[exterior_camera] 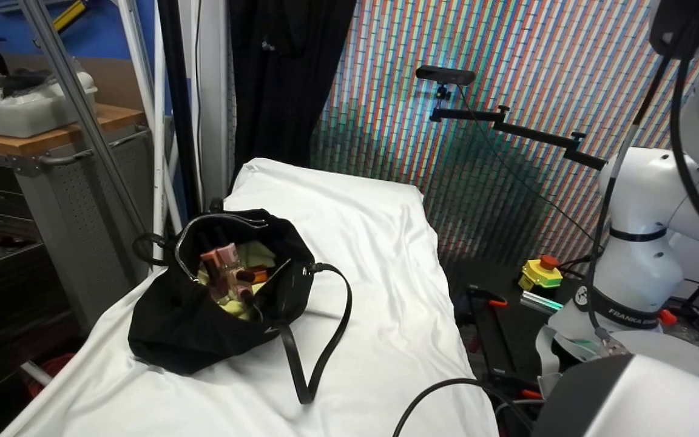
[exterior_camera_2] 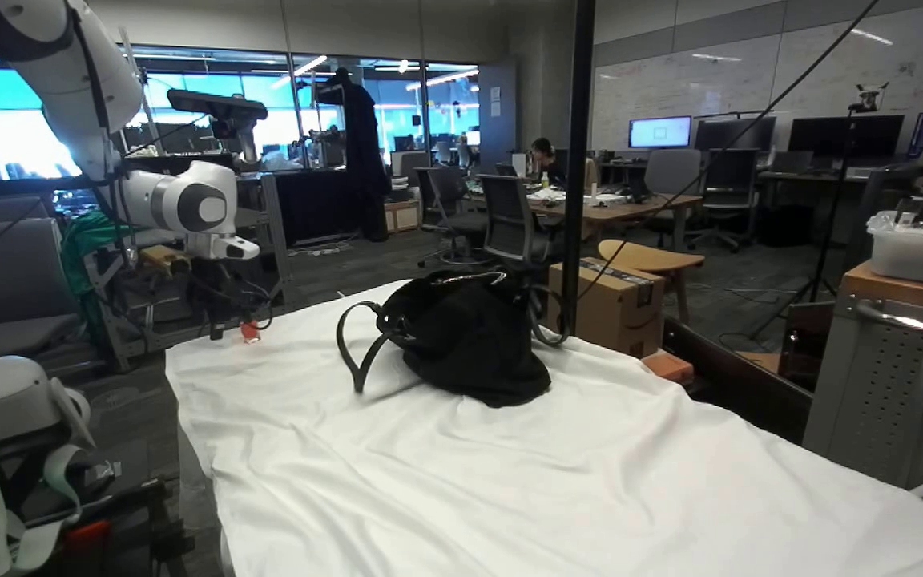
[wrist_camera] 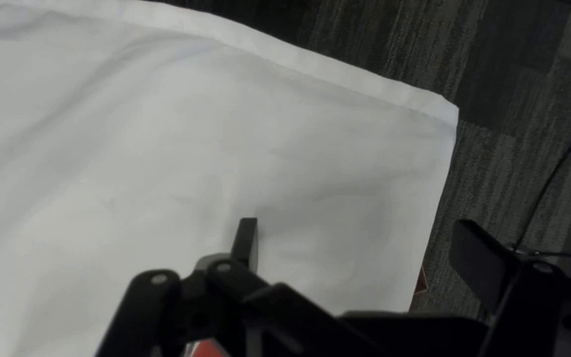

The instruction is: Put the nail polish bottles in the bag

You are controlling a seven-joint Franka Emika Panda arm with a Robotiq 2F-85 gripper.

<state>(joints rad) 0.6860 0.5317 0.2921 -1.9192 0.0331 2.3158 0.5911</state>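
The black soft fabric handbag (exterior_camera: 204,334) sits on the white cloth-draped bench (exterior_camera: 392,315), small pink and reddish bottles (exterior_camera: 228,280) inside it. In an exterior view its long thin black strap (exterior_camera: 305,390) lies on the bench to its right, and the white robot arm base (exterior_camera: 644,267) stands right of the bench. The black two-fingered tool (wrist_camera: 357,235) hangs near a bench corner, left of the handbag in an exterior view, a small red object (exterior_camera_2: 250,331) just beside it; a brown cardboard box (exterior_camera_2: 622,312) is behind the bench, right of the handbag.
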